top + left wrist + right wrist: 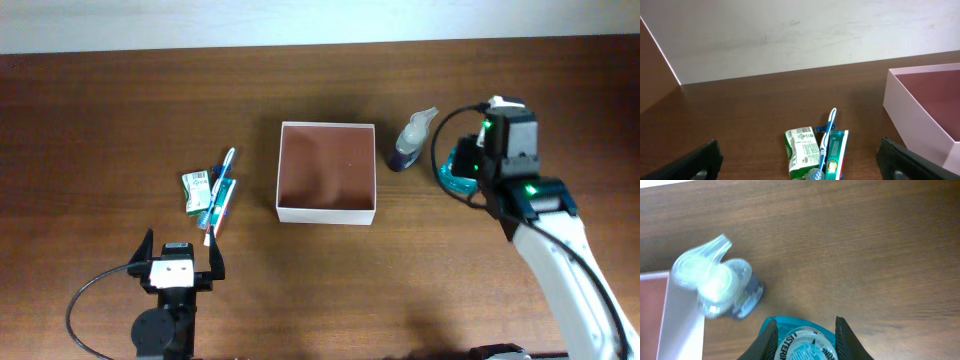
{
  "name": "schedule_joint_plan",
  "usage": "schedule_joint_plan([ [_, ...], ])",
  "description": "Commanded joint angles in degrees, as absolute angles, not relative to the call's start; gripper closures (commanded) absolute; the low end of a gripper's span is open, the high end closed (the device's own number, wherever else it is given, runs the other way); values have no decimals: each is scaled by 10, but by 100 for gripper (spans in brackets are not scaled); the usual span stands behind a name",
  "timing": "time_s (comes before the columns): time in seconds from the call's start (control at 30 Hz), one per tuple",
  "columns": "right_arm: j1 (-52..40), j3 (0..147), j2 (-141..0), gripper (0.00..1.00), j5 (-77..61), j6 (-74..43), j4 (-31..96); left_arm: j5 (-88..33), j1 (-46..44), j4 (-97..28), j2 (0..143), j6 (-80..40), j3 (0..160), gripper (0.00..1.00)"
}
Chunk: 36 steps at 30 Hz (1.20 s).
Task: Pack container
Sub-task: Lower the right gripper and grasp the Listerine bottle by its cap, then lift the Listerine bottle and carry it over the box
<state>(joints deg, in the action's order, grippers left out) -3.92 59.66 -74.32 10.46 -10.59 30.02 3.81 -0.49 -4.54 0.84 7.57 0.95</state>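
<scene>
- Teal Listerine case (800,347) sits between the right gripper (805,325) fingers; they clamp it
- Left gripper (180,262) spread wide, empty
- Container (326,212) mid-table, probably light, thin-walled; pinch one wall

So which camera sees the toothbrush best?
The left wrist camera: the toothbrush lies close and large, by a green packet and a teal box. Overhead shows it whole but tiny. The right wrist camera doesn't show it.
</scene>
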Motion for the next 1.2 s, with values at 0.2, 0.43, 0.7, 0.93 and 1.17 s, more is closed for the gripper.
schedule_joint_plan([
  [0.2,-46,602,-613,78,-16,-77,385,32,-2,-44,3,85,5,1],
  [0.43,-67,627,-573,80,-108,-80,419,32,-2,-44,3,85,5,1],
  [0.7,-198,730,-606,81,-16,-113,453,32,-2,-44,3,85,5,1],
  [0.93,-286,811,-694,82,28,-138,453,32,-2,-44,3,85,5,1],
  [1.17,-357,885,-799,83,141,-175,450,32,-2,-44,3,85,5,1],
])
